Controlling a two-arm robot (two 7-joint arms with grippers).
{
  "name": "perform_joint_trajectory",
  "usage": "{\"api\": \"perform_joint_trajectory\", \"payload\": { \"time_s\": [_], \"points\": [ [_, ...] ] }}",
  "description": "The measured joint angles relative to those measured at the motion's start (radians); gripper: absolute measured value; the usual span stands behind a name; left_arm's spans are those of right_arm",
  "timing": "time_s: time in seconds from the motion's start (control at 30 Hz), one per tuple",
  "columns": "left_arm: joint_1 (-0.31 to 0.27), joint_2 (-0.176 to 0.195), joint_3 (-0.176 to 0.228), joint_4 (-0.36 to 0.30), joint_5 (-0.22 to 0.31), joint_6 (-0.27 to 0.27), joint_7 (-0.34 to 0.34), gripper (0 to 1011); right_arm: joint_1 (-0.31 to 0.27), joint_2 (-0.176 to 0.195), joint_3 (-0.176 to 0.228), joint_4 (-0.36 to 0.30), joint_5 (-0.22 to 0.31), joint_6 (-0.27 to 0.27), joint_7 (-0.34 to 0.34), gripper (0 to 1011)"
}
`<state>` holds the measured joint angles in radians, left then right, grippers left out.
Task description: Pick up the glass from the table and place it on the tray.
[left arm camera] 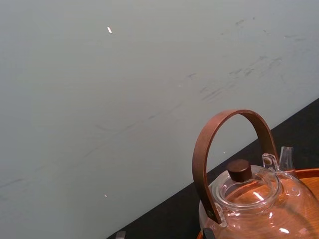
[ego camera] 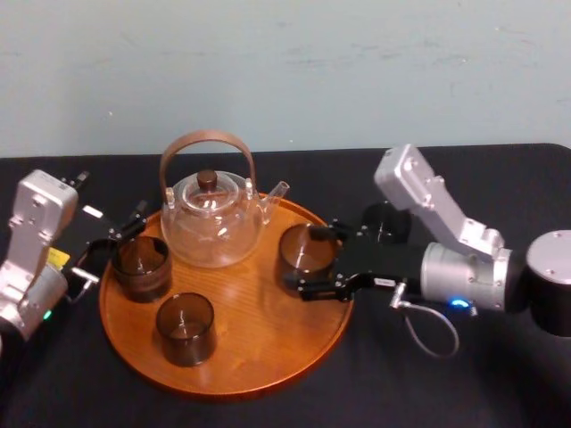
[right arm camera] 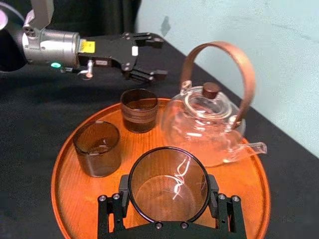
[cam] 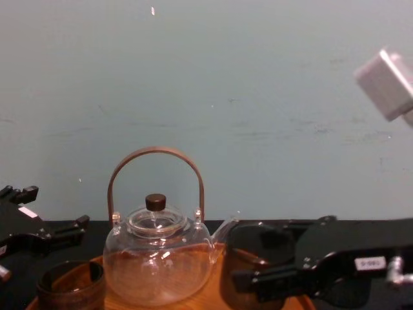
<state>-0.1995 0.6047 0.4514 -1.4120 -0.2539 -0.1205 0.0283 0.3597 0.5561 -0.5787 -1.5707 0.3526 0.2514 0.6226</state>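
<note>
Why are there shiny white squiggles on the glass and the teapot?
Those are light reflections: in the right wrist view, white squiggles curl inside the glass gripped by the right hand, the open left hand hovering behind; in the left wrist view, small glints dot the teapot; in the head view, its lid shines above the tray.

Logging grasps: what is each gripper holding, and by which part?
The right gripper holds a glass by its side wall, clamped from opposite sides; the left gripper is open and empty.
</note>
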Motion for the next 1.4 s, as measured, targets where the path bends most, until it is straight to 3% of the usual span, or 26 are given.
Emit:
{"api": "perform_joint_trajectory", "payload": {
  "time_s": [0.43,1.4],
  "points": [
    [0.000,0.000,0.000,0.000,0.000,0.000,0.000,1001,0.033,-0.038,-0.069,0.072,-0.007,-0.020,0.021,905],
    [0.000,0.000,0.000,0.000,0.000,0.000,0.000,1001,0.040,-0.074,-0.106,0.181,-0.022,-0.079,0.038,905]
  ]
}}
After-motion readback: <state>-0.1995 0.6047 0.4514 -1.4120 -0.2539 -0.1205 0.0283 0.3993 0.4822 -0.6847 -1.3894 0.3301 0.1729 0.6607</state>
